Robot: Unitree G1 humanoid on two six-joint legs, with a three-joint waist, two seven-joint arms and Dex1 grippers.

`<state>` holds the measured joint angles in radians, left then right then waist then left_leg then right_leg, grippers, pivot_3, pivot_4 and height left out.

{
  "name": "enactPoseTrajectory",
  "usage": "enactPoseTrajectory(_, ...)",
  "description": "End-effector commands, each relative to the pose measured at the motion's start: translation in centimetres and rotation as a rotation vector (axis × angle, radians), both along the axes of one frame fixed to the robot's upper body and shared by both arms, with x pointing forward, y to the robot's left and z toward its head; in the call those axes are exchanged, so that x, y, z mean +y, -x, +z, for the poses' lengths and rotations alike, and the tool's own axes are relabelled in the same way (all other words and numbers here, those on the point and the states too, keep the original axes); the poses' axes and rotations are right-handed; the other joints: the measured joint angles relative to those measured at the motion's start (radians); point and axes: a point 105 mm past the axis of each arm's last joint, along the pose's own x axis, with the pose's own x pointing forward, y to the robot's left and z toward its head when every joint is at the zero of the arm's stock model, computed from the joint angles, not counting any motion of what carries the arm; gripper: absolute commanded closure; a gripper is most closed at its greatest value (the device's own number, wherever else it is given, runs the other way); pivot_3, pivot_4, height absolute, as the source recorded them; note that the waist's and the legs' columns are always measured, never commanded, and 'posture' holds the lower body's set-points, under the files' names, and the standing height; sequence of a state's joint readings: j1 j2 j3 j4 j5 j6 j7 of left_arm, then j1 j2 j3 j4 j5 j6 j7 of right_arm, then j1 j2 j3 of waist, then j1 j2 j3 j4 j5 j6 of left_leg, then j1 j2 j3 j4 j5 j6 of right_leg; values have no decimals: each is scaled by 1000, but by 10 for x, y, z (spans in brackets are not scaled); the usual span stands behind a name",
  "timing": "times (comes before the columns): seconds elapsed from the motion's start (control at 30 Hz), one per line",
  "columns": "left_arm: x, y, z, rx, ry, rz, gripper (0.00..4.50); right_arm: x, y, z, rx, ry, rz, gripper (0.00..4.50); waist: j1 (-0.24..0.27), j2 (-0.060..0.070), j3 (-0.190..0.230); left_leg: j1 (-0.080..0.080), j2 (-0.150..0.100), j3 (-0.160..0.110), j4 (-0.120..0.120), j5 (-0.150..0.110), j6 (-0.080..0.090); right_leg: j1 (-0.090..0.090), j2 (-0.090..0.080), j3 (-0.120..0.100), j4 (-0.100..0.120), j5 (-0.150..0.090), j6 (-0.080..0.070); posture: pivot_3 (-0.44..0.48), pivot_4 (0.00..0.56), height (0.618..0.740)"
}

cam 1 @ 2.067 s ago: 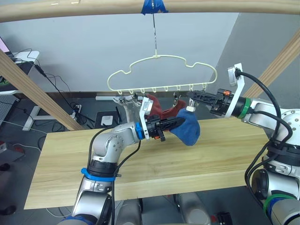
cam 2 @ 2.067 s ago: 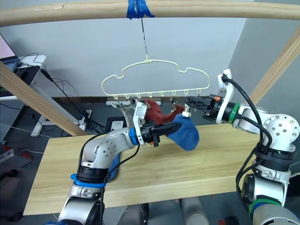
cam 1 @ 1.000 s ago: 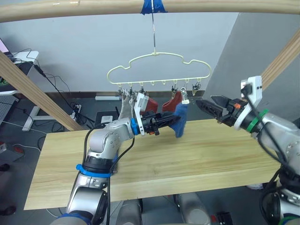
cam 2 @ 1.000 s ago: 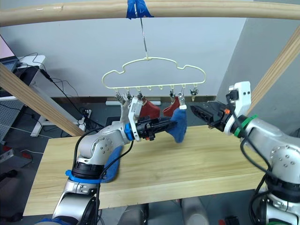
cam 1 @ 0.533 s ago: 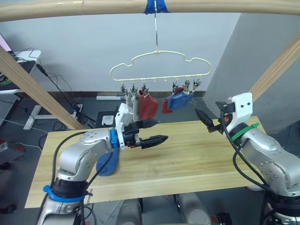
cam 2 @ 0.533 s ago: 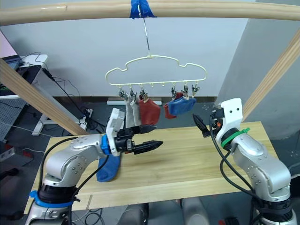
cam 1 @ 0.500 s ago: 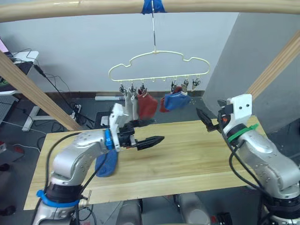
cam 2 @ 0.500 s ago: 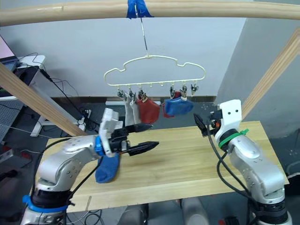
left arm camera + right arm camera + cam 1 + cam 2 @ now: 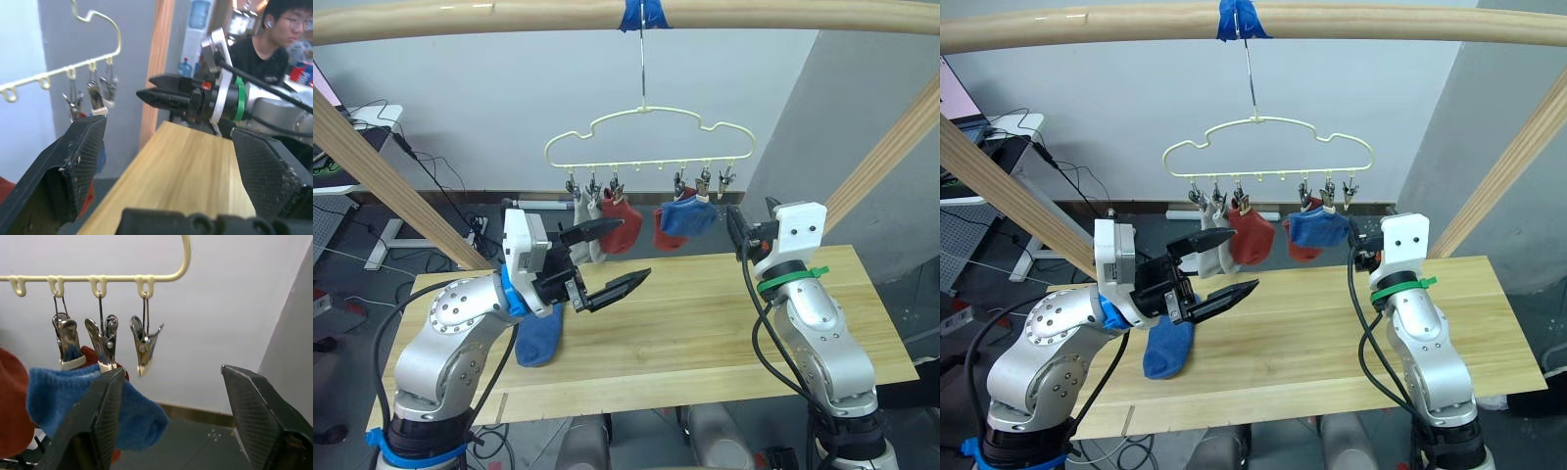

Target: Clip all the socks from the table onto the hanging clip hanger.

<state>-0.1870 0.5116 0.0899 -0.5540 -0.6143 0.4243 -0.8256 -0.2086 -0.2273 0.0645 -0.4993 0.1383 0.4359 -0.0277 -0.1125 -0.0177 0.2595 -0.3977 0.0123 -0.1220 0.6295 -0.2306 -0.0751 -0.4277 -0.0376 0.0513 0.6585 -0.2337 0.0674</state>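
Both claws, the left claw (image 9: 612,257) and the right claw (image 9: 168,423), are wide open and empty, probably because five socks hang on the thin pale-yellow wire clip hanger (image 9: 650,135) and one blue ankle sock (image 9: 539,338) remains on the light-wood surface (image 9: 705,323).

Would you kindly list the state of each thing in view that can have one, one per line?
clip hanger: hanging by its hook from the taped beam.
end clip: empty.
clipped blue sock: hanging from a clip.
rust-red socks: clipped, hanging.
grey socks: clipped, hanging.
second blue sock: lying flat on the table, unclipped.
left gripper: open, empty.
right gripper: open, empty.
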Motion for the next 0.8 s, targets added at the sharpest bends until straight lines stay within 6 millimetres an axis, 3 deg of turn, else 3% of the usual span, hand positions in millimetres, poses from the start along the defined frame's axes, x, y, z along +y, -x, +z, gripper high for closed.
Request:
enactPoseTrajectory(0.03,-7,13,12,-74,14,-33,0,6,2,14,-69,-4,24,1205,3,0,0,0,0,0,0,0,0,0,0,0,0,0,0,-96,174,740)
enactPoseTrajectory(0.2,-11,13,13,-90,39,-31,0,14,-3,13,-73,-7,49,1205,6,0,0,0,0,0,0,0,0,0,0,0,0,0,-1,-89,182,740)
enactPoseTrajectory(0.27,-11,13,12,-92,29,-31,0,17,-5,12,-72,-5,53,1695,7,0,0,1,0,0,0,0,0,0,0,0,1,0,-1,-82,182,740)
enactPoseTrajectory(0.8,-7,10,14,-95,29,-2,0,14,-23,15,-86,-52,-43,1695,25,-1,-1,2,0,0,0,0,0,1,0,0,2,3,-5,-62,179,740)
